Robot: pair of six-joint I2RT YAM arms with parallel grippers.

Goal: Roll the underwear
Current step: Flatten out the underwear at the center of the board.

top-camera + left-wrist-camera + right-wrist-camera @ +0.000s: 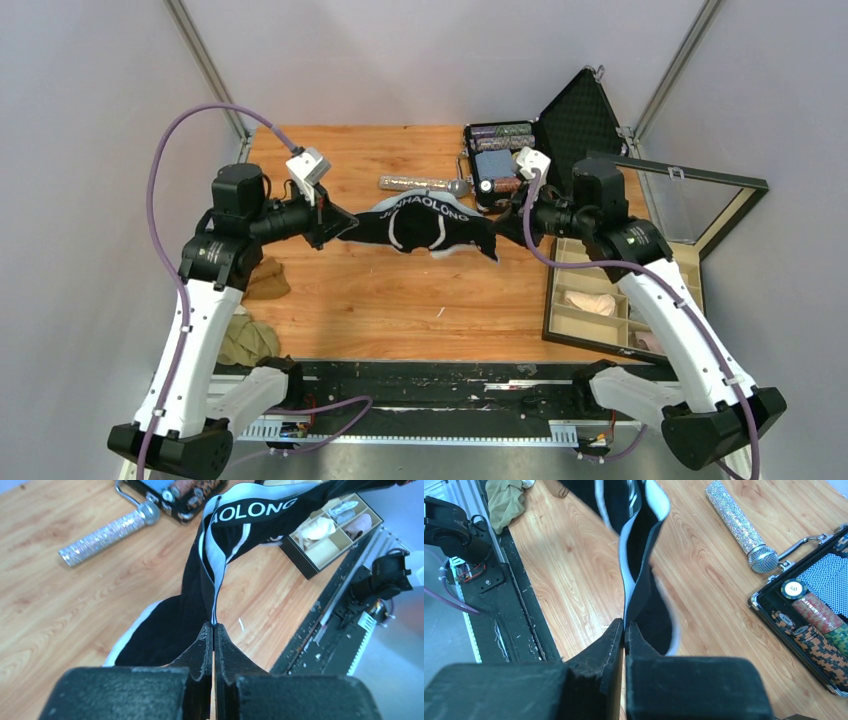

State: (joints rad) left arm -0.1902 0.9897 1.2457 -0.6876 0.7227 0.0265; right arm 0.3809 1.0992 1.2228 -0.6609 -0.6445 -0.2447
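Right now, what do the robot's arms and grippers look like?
The left arm and right arm match: white links, black joints, black bases, a purple cable looping along each. The left gripper and right gripper each have two black tapering fingers, with a white box behind.

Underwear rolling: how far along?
Done, apparently: a cream piece sits in the divided box. In hand: the black underwear hangs stretched between the left gripper and right gripper, both shut on it, not rolled. Left: the brown piece and olive piece, lying crumpled.

Bright, even light; soft shadows; close-range blur in wrist views.
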